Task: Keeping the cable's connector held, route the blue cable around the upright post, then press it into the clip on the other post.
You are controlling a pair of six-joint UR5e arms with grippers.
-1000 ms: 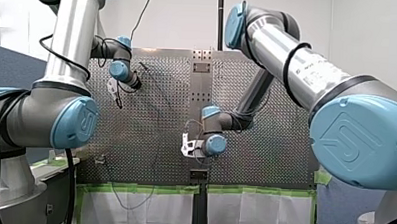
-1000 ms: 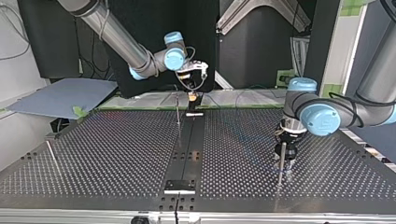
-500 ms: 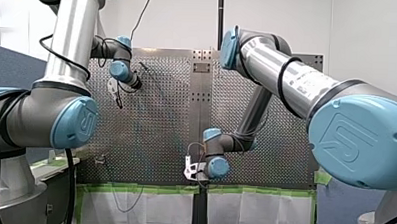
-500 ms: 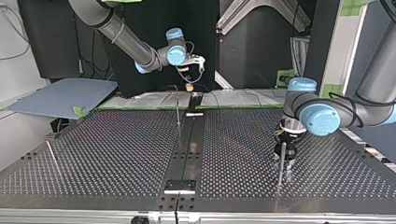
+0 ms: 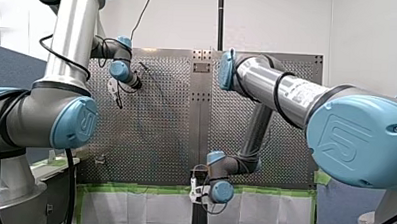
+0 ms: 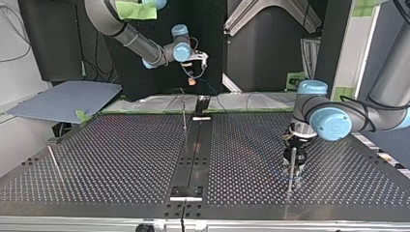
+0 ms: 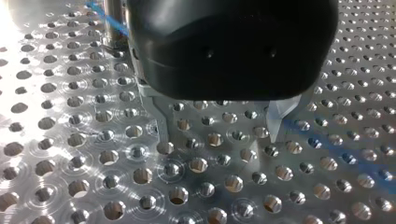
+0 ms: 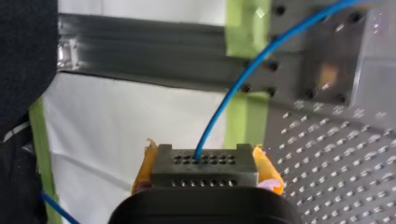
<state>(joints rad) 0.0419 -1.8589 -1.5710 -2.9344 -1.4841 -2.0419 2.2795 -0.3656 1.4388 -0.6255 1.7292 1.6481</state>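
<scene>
Though dark behind — perforated table (image 6: pixel 121 159).

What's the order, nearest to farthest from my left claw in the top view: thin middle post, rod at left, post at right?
1. Right-hand post, directly beside my left claw, at the view's right.
2. Thin middle post, next to the black centre strip.
3. Tilted rod, at the view's far left.

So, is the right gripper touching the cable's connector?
Touching: the right wrist view shows the right gripper with its yellow pads pressed against both sides of the connector.
</scene>
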